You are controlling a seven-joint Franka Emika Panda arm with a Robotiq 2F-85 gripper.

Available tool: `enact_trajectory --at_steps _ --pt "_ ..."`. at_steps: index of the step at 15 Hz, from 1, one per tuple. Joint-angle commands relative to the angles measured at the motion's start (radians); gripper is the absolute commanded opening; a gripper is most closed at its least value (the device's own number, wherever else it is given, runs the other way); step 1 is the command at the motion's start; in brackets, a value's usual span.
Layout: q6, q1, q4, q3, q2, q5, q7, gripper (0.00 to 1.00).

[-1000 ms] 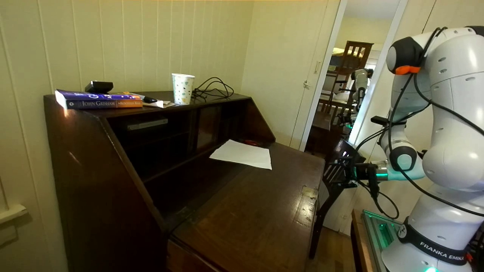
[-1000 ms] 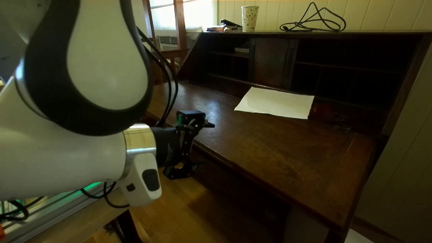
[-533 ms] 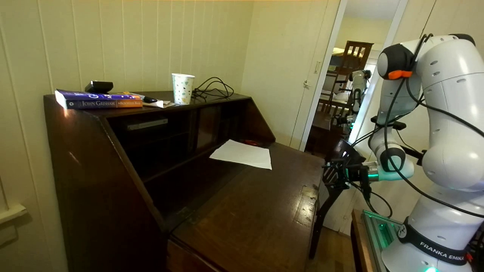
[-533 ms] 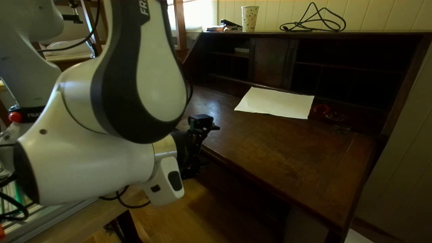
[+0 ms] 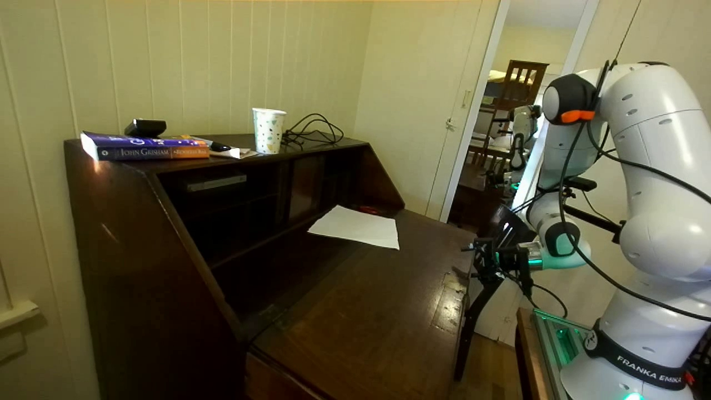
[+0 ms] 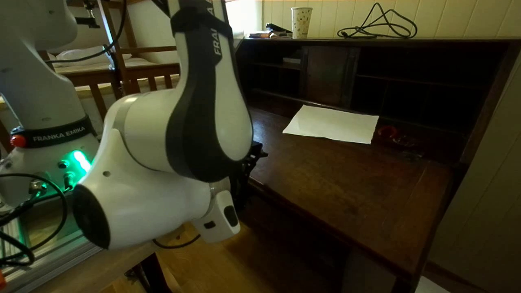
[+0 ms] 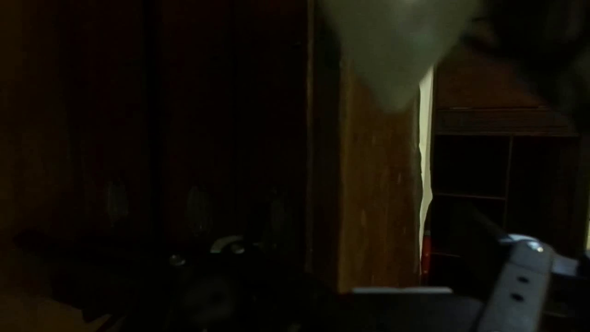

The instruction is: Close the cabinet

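A robot arm (image 5: 661, 233) lettered "FRANKA EMIKA" stands in front of the wooden cabinet (image 5: 139, 255), its claw (image 5: 469, 261) spread wide near the cabinet's folded-down front panel (image 5: 361, 316). On top of the cabinet lies a purple-and-orange book (image 5: 153, 151) marked "JOHN GRISHAM."

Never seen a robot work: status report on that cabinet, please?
Tool open, near lowered front panel. Cabinet open. White paper lying flat, possibly in the way.
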Motion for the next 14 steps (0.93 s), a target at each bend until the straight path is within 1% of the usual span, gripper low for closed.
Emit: enact_trajectory --at_steps 1,3,7,14 --pt "-0.069 -0.025 0.025 0.03 0.013 0.014 0.029 1.0" --pt "-0.107 -0.032 0.026 0.031 0.004 0.009 0.047 1.0" --pt "-0.167 -0.055 0.007 0.011 -0.038 -0.031 0.081 1.0" --pt "-0.331 -0.095 -0.036 -0.04 -0.164 -0.129 0.14 1.0"
